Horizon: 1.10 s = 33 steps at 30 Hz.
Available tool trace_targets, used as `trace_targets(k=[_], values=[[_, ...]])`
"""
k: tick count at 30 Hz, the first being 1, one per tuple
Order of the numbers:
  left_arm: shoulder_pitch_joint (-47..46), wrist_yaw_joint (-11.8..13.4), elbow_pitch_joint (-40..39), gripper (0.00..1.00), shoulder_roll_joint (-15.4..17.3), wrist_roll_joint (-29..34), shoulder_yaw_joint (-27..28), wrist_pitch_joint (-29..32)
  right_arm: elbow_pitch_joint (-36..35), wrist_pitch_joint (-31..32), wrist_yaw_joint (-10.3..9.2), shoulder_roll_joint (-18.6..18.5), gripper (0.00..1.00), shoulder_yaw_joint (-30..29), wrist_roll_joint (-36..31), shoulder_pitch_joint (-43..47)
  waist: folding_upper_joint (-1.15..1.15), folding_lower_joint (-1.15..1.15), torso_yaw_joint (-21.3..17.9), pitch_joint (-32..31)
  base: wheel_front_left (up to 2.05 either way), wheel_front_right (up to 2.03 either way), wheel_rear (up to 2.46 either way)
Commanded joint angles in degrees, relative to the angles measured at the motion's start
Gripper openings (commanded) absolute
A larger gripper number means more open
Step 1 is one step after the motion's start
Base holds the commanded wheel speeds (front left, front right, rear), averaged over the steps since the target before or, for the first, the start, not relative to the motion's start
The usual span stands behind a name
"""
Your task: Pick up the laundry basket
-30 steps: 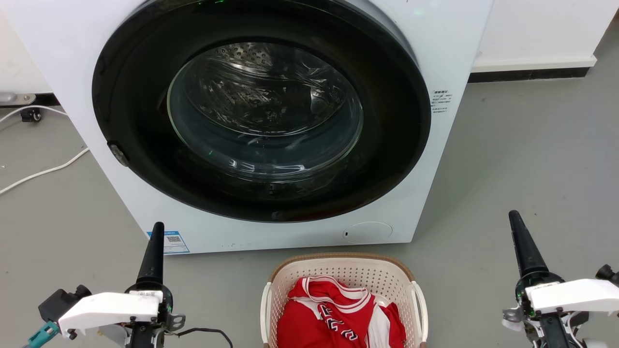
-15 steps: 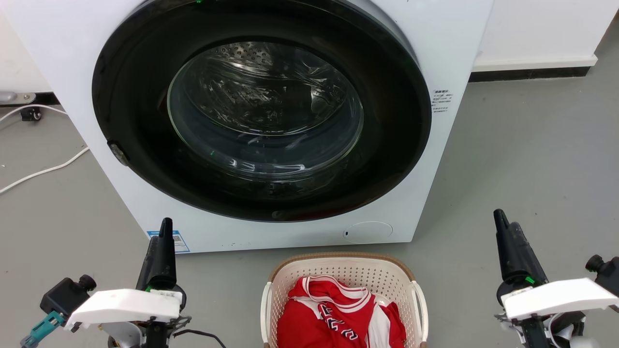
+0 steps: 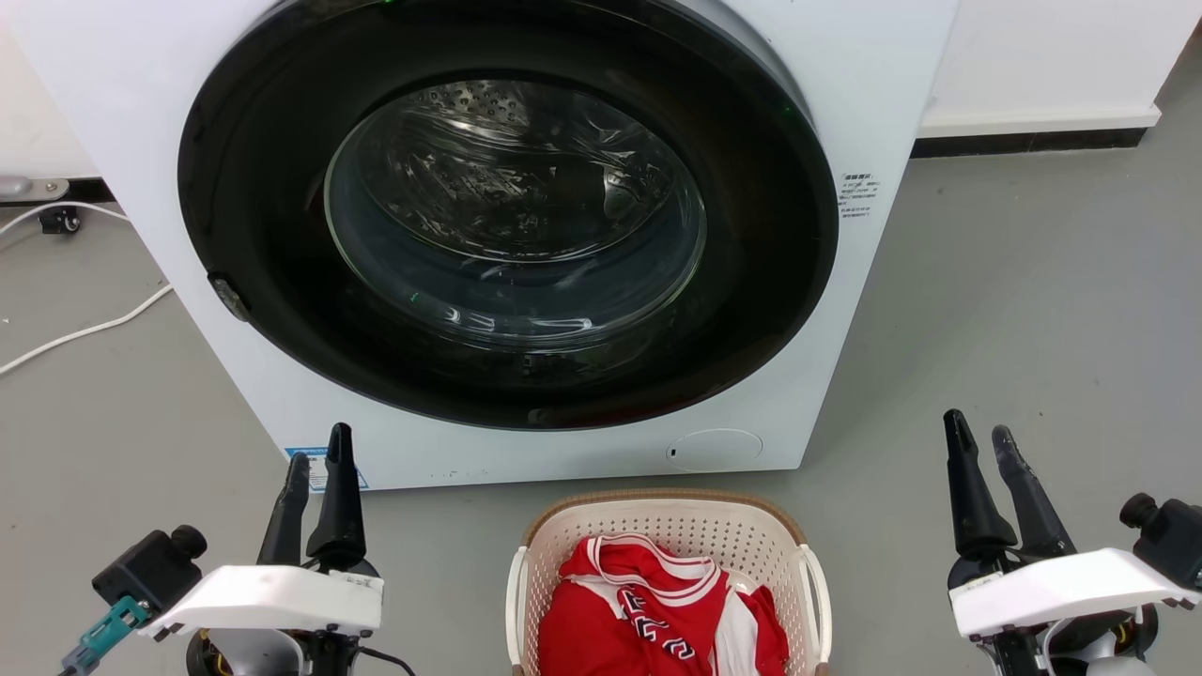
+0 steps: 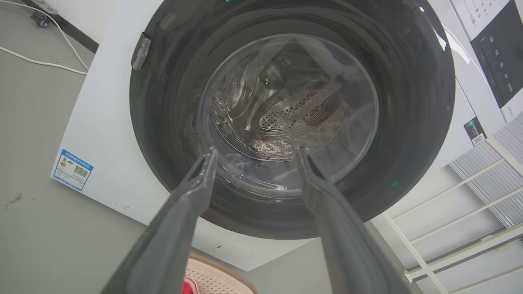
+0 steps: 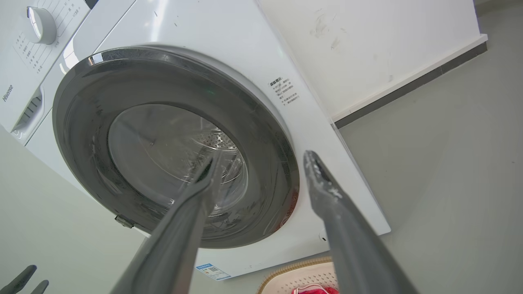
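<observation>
The laundry basket [image 3: 657, 526], cream perforated plastic with a brown rim and white loop side handles, sits on the floor at the bottom centre, holding a red and white garment [image 3: 657, 610]. My left gripper [image 3: 317, 448] hovers well to its left, fingers up and open, holding nothing. At the lower right my right gripper [image 3: 978, 434] is also open and empty, apart from the basket. A corner of the basket rim [image 4: 229, 273] peeks at the bottom of the left wrist view between the open fingers [image 4: 254, 157], and at the bottom of the right wrist view [image 5: 302, 277] by my right gripper [image 5: 261, 159].
A white front-loading washing machine [image 3: 883, 103] with a closed dark round door [image 3: 507, 207] stands right behind the basket. A white cable [image 3: 84, 329] lies on the grey floor at the left. A white wall base [image 3: 1033, 122] runs at the back right.
Both grippers have stayed open, each turning so its fingers show side by side. The left arm drifted slightly right and the right arm slightly left, toward the basket. The basket has not moved.
</observation>
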Motion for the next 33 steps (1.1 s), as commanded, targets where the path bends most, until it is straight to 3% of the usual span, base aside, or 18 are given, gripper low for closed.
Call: trace_targets(k=[1, 33], values=[[0.06, 0.16, -1.11, 1.0, 0.21, 1.65, -0.17, -0.58, -1.23, -0.61, 0.02, -0.19, 1.0, 0.19, -1.73, -0.11, 0.0, 0.0, 0.01, 0.03, 0.0, 0.0, 0.0], [2.06, 2.2, -2.47, 1.0, 0.25, 24.36, -2.47, -5.47, -3.41, -5.49, 0.01, -0.24, 1.0, 0.78, -25.3, 2.07, 0.0, -0.01, 0.2, 0.65, 0.0, 0.0, 0.0]])
